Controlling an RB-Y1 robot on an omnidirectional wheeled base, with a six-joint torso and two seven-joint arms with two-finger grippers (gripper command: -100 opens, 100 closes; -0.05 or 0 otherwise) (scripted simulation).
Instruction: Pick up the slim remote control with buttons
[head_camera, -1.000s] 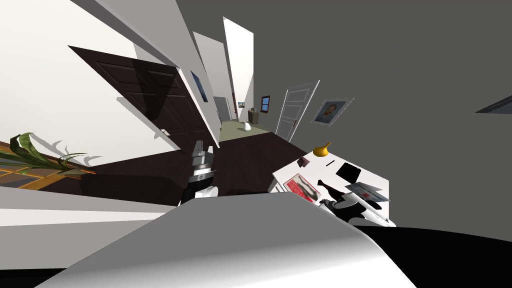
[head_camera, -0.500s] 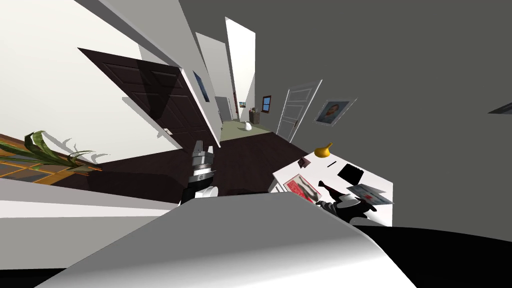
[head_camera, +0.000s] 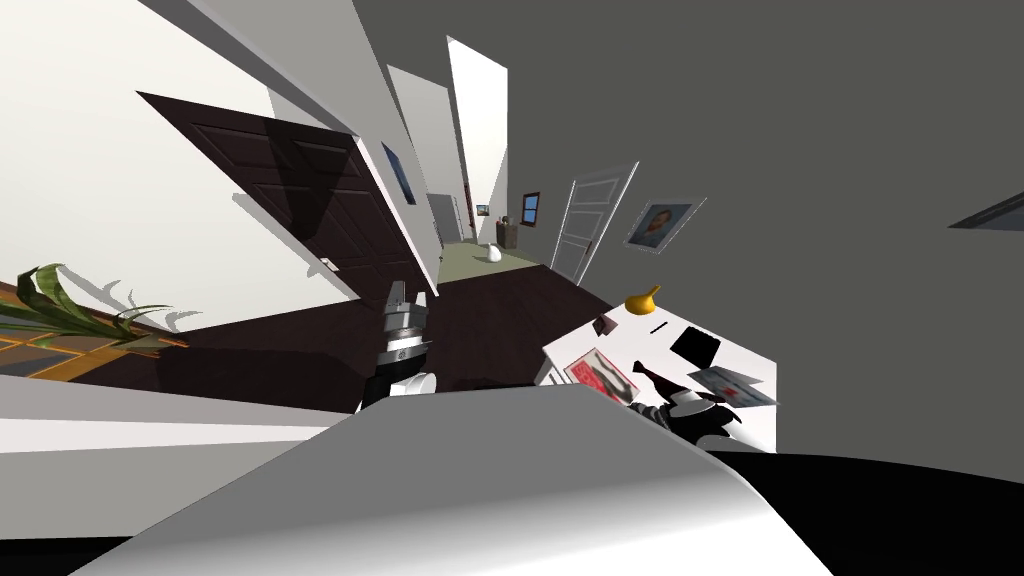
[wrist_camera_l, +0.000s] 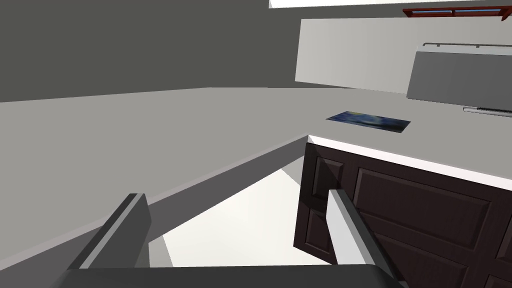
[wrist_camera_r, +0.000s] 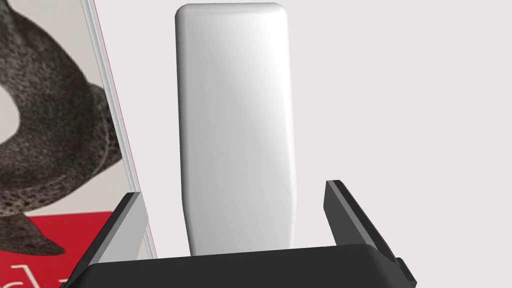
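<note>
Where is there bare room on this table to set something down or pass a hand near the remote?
Free: the bare pale table beside the remote, on the side away from the magazine. Crowded: the magazine's edge runs close along the remote's other side, leaving a narrow strip by one finger of the open right tool.

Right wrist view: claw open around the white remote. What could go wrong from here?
1. One finger of the right claw stands at the edge of the magazine; closing may catch or drag it.
2. The remote looks smooth and lies flat on the table; the thin fingers might slip off it.
3. The claw sits near one end of the remote, so it may tilt when lifted.
</note>
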